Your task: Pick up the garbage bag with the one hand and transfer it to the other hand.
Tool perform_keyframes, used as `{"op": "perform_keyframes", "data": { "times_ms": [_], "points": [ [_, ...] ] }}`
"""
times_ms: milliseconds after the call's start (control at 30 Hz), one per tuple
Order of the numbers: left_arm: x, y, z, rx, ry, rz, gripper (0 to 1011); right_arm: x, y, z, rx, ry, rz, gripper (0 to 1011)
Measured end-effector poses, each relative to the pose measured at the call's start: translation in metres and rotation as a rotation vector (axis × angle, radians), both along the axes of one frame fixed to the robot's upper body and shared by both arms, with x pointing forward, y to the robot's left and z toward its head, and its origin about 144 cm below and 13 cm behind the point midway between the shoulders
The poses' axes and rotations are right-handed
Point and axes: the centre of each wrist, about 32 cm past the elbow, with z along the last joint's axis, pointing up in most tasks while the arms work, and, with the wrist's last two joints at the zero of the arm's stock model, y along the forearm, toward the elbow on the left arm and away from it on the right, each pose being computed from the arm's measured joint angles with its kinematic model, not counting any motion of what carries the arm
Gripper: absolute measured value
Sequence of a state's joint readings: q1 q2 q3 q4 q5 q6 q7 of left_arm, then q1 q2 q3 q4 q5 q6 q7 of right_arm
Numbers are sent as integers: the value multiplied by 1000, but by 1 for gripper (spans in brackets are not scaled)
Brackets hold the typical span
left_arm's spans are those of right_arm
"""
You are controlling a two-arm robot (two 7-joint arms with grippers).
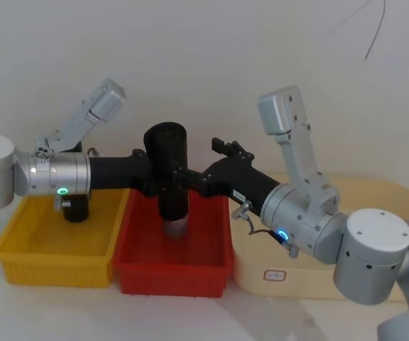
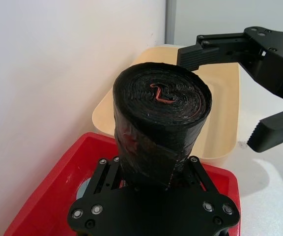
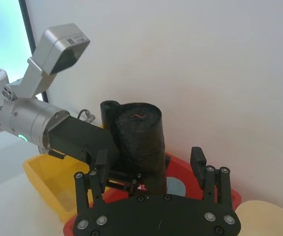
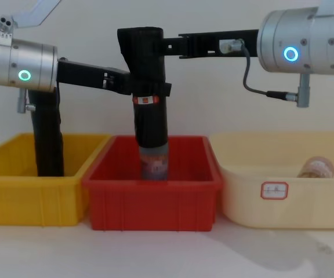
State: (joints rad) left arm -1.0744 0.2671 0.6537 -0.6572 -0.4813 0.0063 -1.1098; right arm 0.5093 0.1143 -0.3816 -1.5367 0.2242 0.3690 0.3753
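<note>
I have my left hand [image 4: 131, 84] clenched on the upright garbage bag [image 4: 149, 110], with my right hand [image 2: 217, 98] spread open beside it.

The left gripper [image 1: 151, 181] reaches in level from the left, clamped on the upright garbage bag [image 1: 167, 153]. Opposite it, the right gripper [image 3: 149, 156] reaches in with its fingers spread wide.

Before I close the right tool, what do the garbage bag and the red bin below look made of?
The garbage bag, held upright in the left tool: thin black plastic film, faintly glossy; wound layers and wrinkles show at its end. The red bin: likely rigid moulded plastic, smooth, with a thick rim.
</note>
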Motion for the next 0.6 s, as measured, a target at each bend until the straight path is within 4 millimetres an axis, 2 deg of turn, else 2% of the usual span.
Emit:
{"op": "perform_keyframes", "data": {
  "times_ms": [600],
  "points": [
    [-1,-3,-2,-1,10,4,413,7,10,1,3,-6,23,1001]
  ]
}}
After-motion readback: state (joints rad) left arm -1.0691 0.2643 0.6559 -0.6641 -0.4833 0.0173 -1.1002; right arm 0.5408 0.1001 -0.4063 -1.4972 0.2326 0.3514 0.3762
